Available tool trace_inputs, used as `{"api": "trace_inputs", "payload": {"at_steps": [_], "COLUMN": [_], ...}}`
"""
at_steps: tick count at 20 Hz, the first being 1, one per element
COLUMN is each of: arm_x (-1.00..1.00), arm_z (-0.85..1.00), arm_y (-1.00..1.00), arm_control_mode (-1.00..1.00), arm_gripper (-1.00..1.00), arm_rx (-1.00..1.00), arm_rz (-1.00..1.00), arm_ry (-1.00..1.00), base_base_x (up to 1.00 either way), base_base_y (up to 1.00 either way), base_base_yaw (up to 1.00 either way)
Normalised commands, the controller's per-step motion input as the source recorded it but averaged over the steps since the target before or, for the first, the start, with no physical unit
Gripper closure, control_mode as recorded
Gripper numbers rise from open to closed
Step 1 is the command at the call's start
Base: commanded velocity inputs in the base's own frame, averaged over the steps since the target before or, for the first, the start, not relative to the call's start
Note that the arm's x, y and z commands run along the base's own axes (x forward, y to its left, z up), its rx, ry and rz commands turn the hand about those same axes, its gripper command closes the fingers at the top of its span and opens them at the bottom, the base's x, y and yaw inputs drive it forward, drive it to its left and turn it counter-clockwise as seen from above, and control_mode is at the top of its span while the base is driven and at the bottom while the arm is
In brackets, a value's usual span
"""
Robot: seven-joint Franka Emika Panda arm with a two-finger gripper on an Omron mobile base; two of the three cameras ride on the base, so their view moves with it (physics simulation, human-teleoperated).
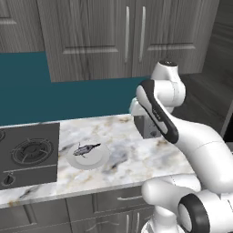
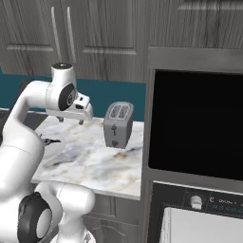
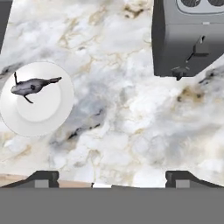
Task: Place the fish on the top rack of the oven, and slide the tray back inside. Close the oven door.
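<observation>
Left base view: white Franka arm rises from lower right, elbow bent, forearm reaching over the white-and-grey marble countertop (image 1: 127, 150). Its wrist covers most of the small silver two-slot toaster (image 1: 148, 127), and the hand itself is hidden behind the arm. The small slender dark grey fish (image 1: 85, 149) lies on the round white plate (image 1: 91, 159), left of the toaster, well apart from it. The black gas stove top (image 1: 27, 154) sits left of the plate, cut off at the frame edge.

Right base view: arm comes up from lower left, the wrist held level above the counter left of the toaster (image 2: 117, 124). The gripper (image 2: 70, 120) points down, short fingertips just visible under the hand; too small here to judge the gap. Plate (image 2: 52, 149) mostly hidden behind the arm, only a sliver of fish (image 2: 47, 140) showing. Right of the toaster stands the built-in wall oven with black cavity (image 2: 197, 123) in a dark grey cabinet. Below it a flat light grey tray (image 2: 204, 225) is cut off by the bottom edge; oven door hard to make out.

Hand view: looking straight down on marble. Both dark fingertips (image 3: 43, 178) sit wide apart at the bottom, spread and holding nothing. Fish (image 3: 33, 86) on the plate (image 3: 39, 113), far left of the toaster (image 3: 188, 39), which is cut off at the top.
</observation>
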Motion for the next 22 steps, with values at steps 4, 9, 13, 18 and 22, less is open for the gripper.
{"api": "trace_inputs", "payload": {"at_steps": [4, 9, 13, 18, 22], "arm_x": [-0.01, 0.01, 0.01, 0.08, 0.07], "arm_z": [-0.34, -0.16, -0.16, -0.24, -0.37], "arm_y": [0.49, 0.39, 0.4, 0.5, 0.57], "arm_control_mode": [-1.0, -1.0, -1.0, -1.0, -1.0], "arm_gripper": [-1.0, -1.0, -1.0, -1.0, -1.0], "arm_rx": [0.0, 0.0, 0.0, 0.0, 0.0], "arm_rz": [0.08, 0.18, 0.3, 0.4, 0.47], "arm_ry": [0.0, 0.0, 0.0, 0.0, 0.0], "base_base_x": [0.0, 0.0, 0.0, 0.0, 0.0], "base_base_y": [0.0, 0.0, 0.0, 0.0, 0.0], "base_base_yaw": [0.0, 0.0, 0.0, 0.0, 0.0]}}
